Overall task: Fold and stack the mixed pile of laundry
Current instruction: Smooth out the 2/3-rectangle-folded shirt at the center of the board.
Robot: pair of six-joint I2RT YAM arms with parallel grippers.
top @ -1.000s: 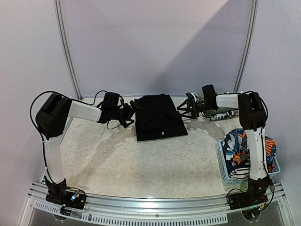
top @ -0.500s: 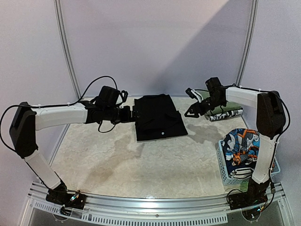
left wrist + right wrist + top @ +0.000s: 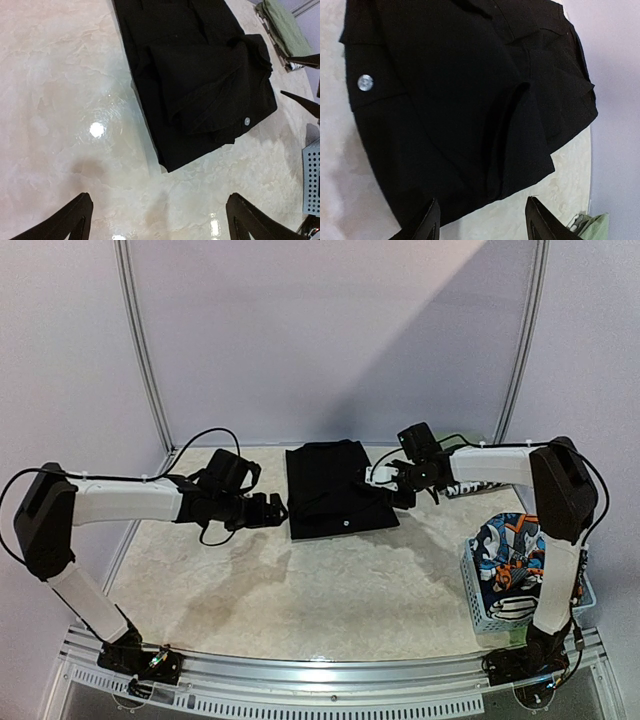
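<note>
The folded black garment (image 3: 338, 488) from the laundry pile lies flat at twelve o'clock on the table (image 3: 300, 590). At its three o'clock our right gripper (image 3: 482, 222) hovers half-parted over the edge, holding nothing. At eight o'clock the left gripper (image 3: 274, 510) gapes wide and empty. We judge both should pinch only the loose top layer. Its silver stud (image 3: 246, 120) bears no writing we can read.

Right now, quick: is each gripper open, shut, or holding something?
Left gripper: open, empty, beside the black garment.
Right gripper: open, above the black garment, gripping nothing.
</note>
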